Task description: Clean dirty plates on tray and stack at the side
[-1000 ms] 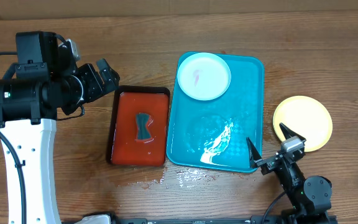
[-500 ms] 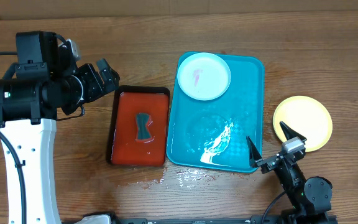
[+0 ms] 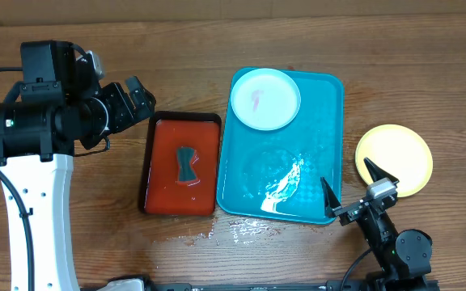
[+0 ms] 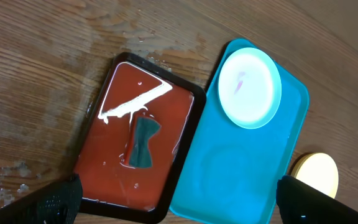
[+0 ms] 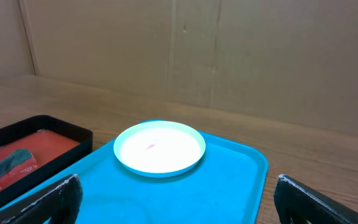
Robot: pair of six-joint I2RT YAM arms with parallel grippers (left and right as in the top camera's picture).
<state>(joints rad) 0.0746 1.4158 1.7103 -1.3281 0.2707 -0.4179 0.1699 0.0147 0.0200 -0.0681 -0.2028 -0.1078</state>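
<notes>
Last smeared plate [image 3: 265,99] lay in the tray's [image 3: 318,133] far-left corner (yellow plate [image 3: 393,160] at the table's [image 3: 217,32] right edge); left gripper [image 3: 141,97] and right gripper [image 3: 346,173] gaped empty; sponge [image 3: 186,164] likely next.

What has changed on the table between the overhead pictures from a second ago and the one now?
Nothing visibly changed. The left tool and the right tool are both open and where they were. The mint-rimmed plate lies in the same far corner of the teal tray, the yellow plate on the wood beside it, and the dark sponge in the red tray.
</notes>
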